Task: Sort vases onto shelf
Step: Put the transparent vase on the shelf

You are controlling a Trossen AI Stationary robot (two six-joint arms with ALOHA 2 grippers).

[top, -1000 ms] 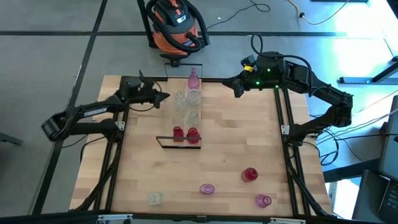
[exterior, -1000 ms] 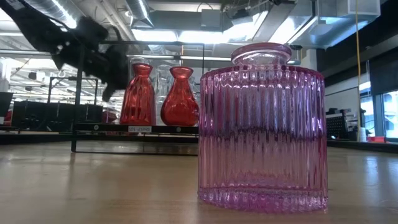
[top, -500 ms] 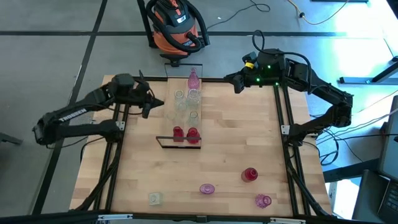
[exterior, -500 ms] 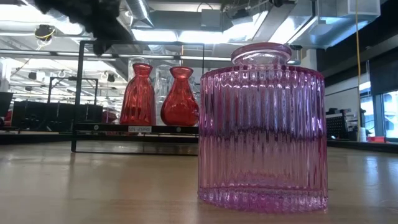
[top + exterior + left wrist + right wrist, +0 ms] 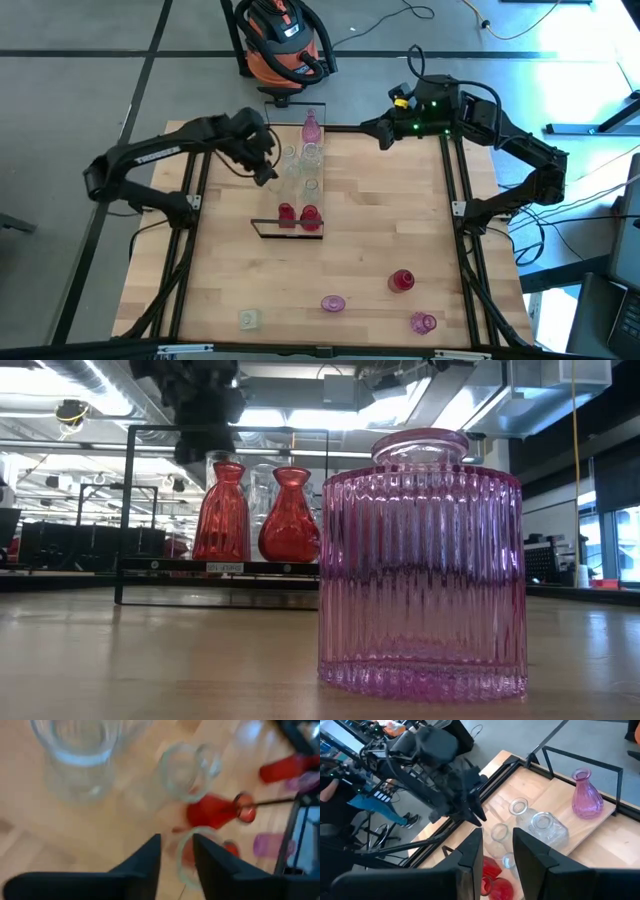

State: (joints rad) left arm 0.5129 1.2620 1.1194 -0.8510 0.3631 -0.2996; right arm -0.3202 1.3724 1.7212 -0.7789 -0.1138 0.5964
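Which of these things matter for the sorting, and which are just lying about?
Part of the job:
- shelf with red vases, clear vases, pink vase
- loose vases near the table's front
- left hand beside the shelf

Lying about:
- orange vacuum
- floor cables

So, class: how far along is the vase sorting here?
Done: a pink vase, clear vases and two red vases stand on the shelf. In hand: nothing; the left gripper hovers open beside the clear ones, the right gripper waits at the far edge. Left: four loose vases on the table, one red, two pink, one clear.
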